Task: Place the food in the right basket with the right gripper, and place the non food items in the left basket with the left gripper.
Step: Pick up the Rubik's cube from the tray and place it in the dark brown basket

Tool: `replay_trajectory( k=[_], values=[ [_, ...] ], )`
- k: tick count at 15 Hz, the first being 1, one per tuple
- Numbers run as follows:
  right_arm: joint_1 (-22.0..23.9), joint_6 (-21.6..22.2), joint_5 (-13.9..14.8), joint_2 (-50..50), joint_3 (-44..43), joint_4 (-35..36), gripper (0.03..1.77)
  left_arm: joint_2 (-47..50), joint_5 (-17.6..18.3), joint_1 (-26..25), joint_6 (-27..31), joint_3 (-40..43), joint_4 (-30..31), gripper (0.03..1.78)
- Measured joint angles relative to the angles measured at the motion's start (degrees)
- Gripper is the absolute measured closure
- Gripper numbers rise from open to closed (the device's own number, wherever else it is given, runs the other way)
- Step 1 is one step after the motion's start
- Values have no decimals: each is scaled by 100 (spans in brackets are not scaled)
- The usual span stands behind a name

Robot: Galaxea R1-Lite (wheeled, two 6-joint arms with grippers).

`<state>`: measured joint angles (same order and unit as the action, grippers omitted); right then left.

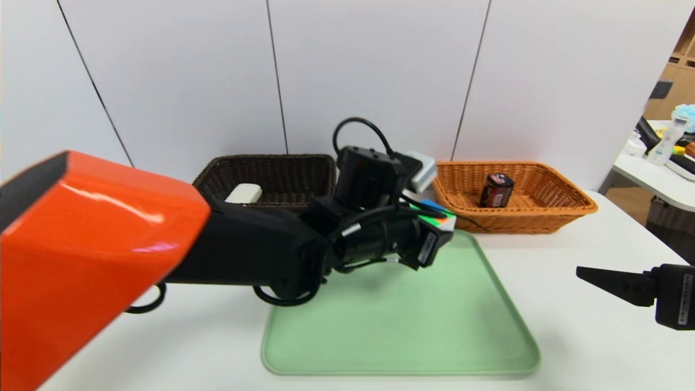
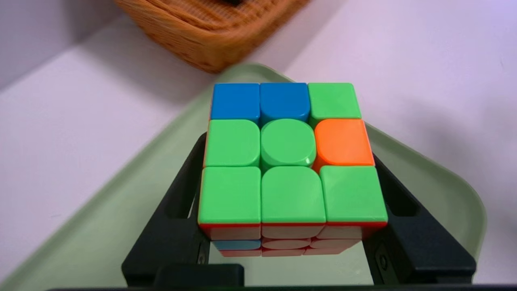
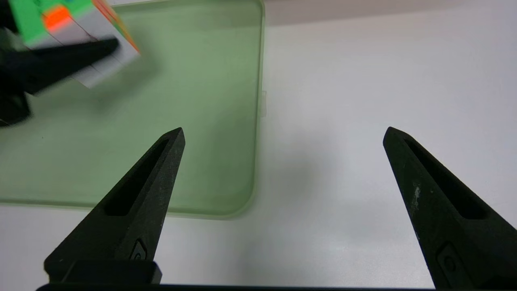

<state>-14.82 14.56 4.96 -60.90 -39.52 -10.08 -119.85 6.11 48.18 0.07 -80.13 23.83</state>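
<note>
Cube [image 2: 291, 161] is clamped in the left gripper [image 2: 288, 226]; dark basket [image 1: 271, 176] is found off to its left, pretty near.

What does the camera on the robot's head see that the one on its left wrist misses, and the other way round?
Only the head view shows the dark basket holding the white bar, the black packet in the orange basket, and the open right gripper parked over the table. Only the left wrist view shows the whole top face of the puzzle cube in the left gripper, mostly green. Both show the green tray.
</note>
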Motion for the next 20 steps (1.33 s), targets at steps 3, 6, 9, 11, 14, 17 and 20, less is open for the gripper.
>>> replay_trajectory(
  k=[3,6,9,11,14,17,20],
  values=[
    [-37,-20,0,5,-22,2,11,618,-538,-375,-7,-510,-794,81],
    [-66,-21,-1,7,11,2,10,1067,-814,-973,-21,-1146,-1701,81],
    [-90,-21,-9,16,2,2,10,1268,-996,-1698,-21,-1356,-2304,81],
    [-100,-21,-15,16,2,0,11,1193,-1018,-2199,-28,-1364,-2476,81],
    [-105,-20,-15,16,2,2,10,912,-1035,-2630,-67,-1358,-2504,81],
    [-105,-21,-12,33,2,5,10,549,-1037,-2784,-183,-1391,-2471,81],
    [-105,-17,-6,88,-5,-2,11,215,-1040,-2798,-239,-1406,-2374,81]
  ],
)
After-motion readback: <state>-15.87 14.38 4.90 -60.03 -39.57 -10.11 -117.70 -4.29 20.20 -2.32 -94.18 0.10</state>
